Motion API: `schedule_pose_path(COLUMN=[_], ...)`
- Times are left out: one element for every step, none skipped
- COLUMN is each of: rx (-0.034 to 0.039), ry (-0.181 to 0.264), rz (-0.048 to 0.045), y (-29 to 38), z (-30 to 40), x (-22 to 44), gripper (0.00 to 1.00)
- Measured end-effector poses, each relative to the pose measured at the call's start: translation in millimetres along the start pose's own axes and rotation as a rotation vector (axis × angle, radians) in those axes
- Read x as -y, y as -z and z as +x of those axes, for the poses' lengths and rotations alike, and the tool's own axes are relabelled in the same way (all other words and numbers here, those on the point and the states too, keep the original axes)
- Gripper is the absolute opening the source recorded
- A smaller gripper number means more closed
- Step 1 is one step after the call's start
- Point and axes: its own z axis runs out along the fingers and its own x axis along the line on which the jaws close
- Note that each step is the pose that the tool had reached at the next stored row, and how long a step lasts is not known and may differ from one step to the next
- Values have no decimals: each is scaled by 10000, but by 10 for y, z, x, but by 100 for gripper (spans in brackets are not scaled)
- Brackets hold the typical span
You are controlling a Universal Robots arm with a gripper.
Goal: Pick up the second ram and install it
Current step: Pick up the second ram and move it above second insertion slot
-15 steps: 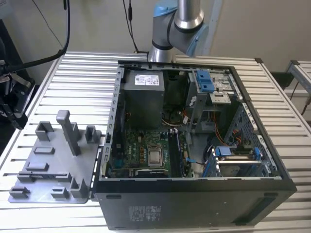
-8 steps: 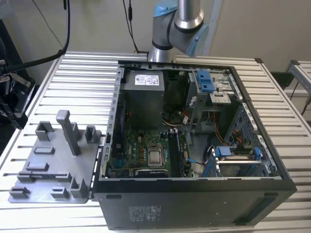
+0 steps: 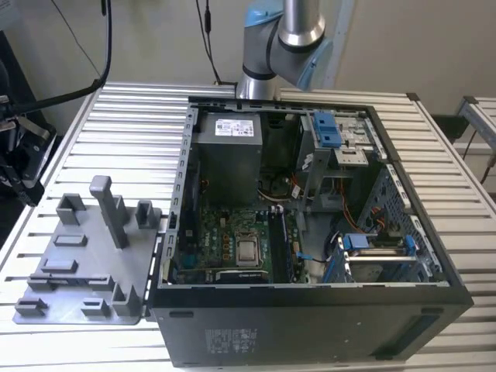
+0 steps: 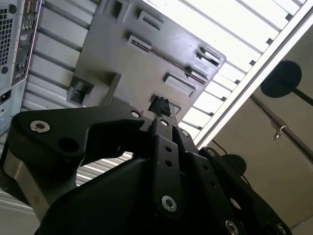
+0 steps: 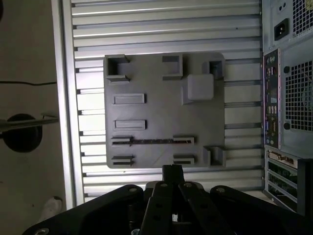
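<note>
The second ram (image 5: 151,141) stands on edge in a long slot of the grey holder tray (image 5: 161,98) and shows as a thin dark strip between two end blocks. My gripper (image 5: 172,171) hangs above the tray, over the edge nearest that slot, well clear of the ram. In both wrist views its black fingertips (image 4: 159,105) meet at one point, shut with nothing between them. A matching pair of end blocks (image 5: 122,159) beside the ram has nothing between it. In the exterior view the arm (image 3: 287,39) rises behind the open computer case (image 3: 310,225).
The tray (image 3: 89,256) lies on a slatted metal table (image 3: 132,132) at the exterior view's left of the case and carries a tall post (image 3: 108,209). Inside the case lies the green motherboard (image 3: 232,240). The case's rear panel (image 5: 288,73) stands close to the tray.
</note>
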Motion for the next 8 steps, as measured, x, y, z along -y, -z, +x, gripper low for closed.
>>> schedule_pose_path(rx=[-4,-11,-19,-27,-36,-43,-46,-50], ry=[92,256,440,612,757,888,1005,1110], rz=[2,3,7,11,18,28,34,43], y=[0,0,-1,0,1,1,-1,-2], z=[0,0,1,1,0,1,3,5], x=[0,-1,0,-1,-3,-8,-14,-19], gripper=[11,11,11,11,11,11,11,11])
